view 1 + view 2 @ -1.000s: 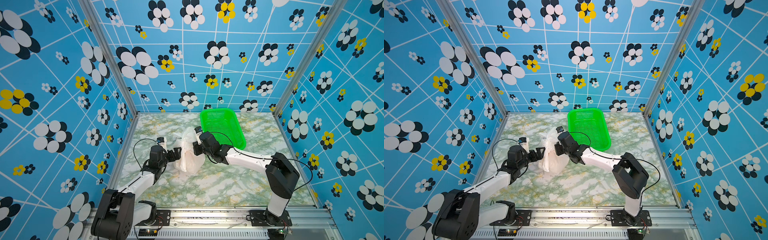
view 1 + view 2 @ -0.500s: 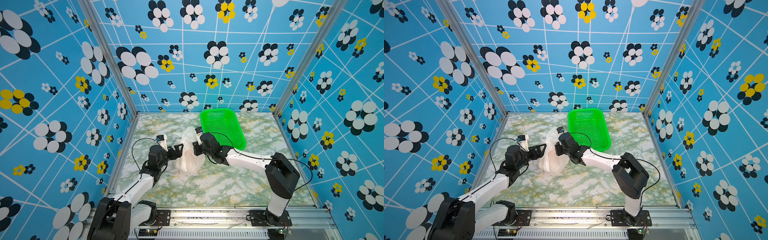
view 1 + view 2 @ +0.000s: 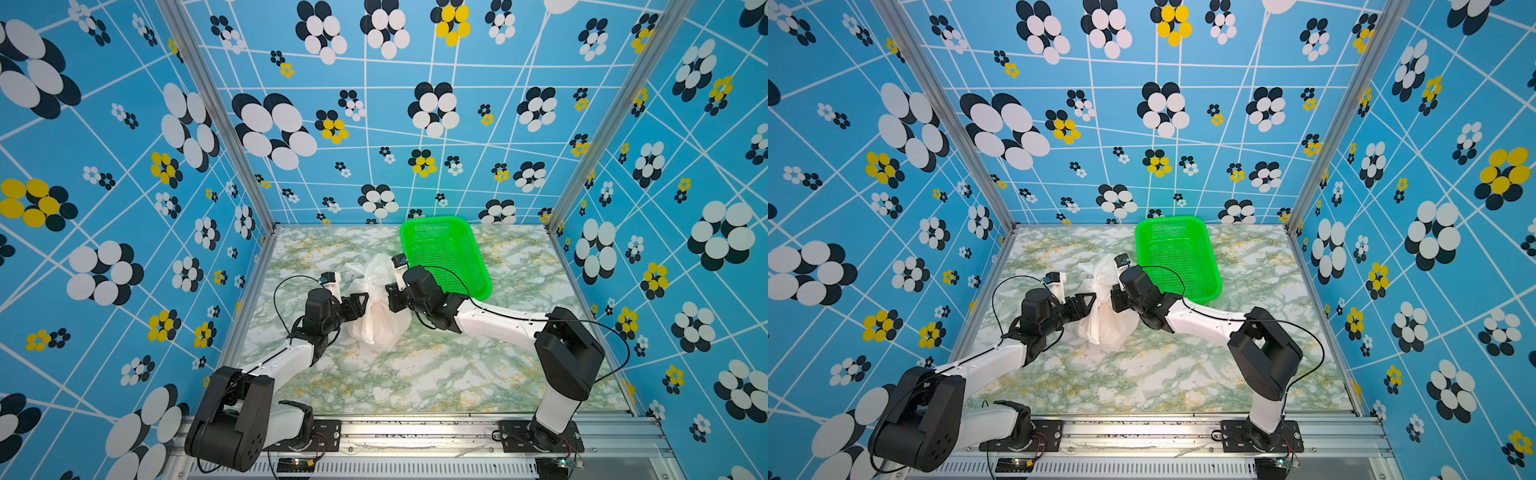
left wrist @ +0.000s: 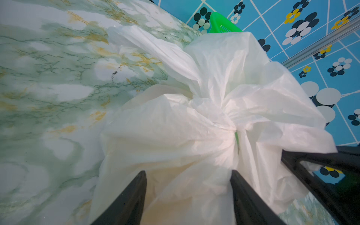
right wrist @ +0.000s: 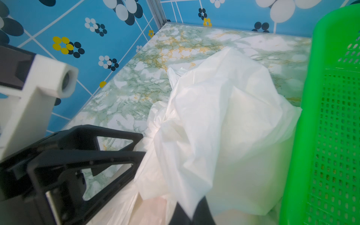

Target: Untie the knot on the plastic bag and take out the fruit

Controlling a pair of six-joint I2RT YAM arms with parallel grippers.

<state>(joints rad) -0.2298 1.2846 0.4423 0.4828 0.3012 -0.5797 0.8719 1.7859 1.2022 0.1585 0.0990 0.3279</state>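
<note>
In both top views the plastic bag (image 3: pixel 380 322) sits on the marble table (image 3: pixel 415 374), just beside the green basket (image 3: pixel 436 221). It lies between the left gripper (image 3: pixel 362 300) and the right gripper (image 3: pixel 390 296), which both meet it at its neck.

In the left wrist view the knot (image 4: pixel 231 124) is a tight twisted bunch of film. The left jaws stand apart, straddling the bag's bulge just below it; whether they press it yet I cannot tell. The fruit is hidden inside, and only a warm tint shows through.

In the right wrist view the right jaws are together, pinching a fold of the bag's film.

The film looks thin, soft and slippery, likely to stretch or tear, and the load seems light and lumpy. The loose handle tails beside the knot seem a better hold than the body. No brand, label or writing is readable in any view
</note>
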